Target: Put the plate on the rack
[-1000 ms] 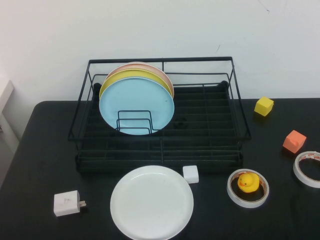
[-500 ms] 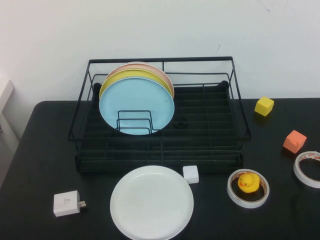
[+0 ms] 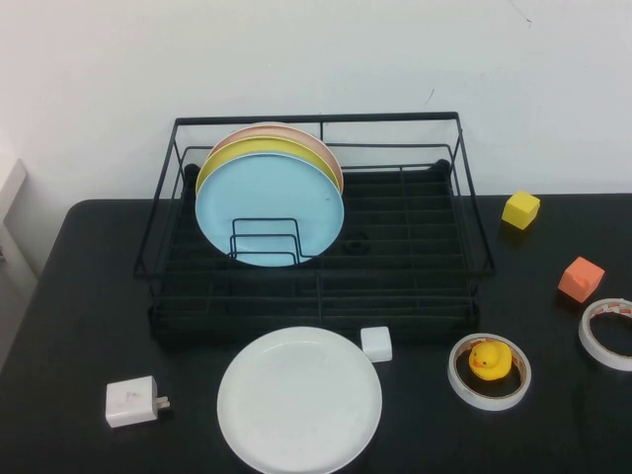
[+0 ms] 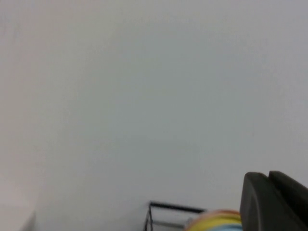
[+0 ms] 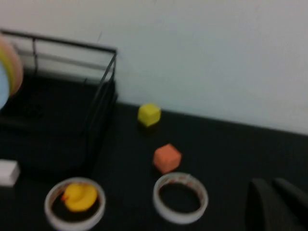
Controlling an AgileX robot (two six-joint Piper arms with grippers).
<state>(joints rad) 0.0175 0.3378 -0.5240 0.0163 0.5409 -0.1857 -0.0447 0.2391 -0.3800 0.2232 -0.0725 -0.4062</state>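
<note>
At 6 o'clock on the dark surface (image 3: 79, 296), just in front of the rack (image 3: 316, 247): the plate (image 3: 299, 399), white and round, lying flat, untouched, clear of the rack's front rail. Not yet lifted; task judged at its very start, with grasp, lift, tilt upright and insertion between dividers all left to do.

Inside the rack, toward 10 o'clock: light blue plate (image 3: 270, 209), yellow plate (image 3: 259, 150) and a pinkish plate (image 3: 296, 132), standing on edge one behind another. Rest of the rack floor toward 2 o'clock free of plates, a likely slot for the white one.

Just beside the plate rim at 1 o'clock: small white block (image 3: 376, 344). At 8 o'clock: white charger (image 3: 131, 401). At 4 o'clock: tape ring (image 3: 490, 371) with a yellow duck (image 3: 483, 359) inside; second tape ring (image 3: 607, 333), orange cube (image 3: 581, 278) and yellow cube (image 3: 520, 209) farther toward 3 o'clock.

Left gripper (image 4: 275, 202): absent from the high view, raised and facing the wall above the rack, jaws together, holding nothing. Right gripper (image 5: 275, 206): likewise absent from the high view, above the 4 o'clock side near the tape rings, jaws together, empty.
</note>
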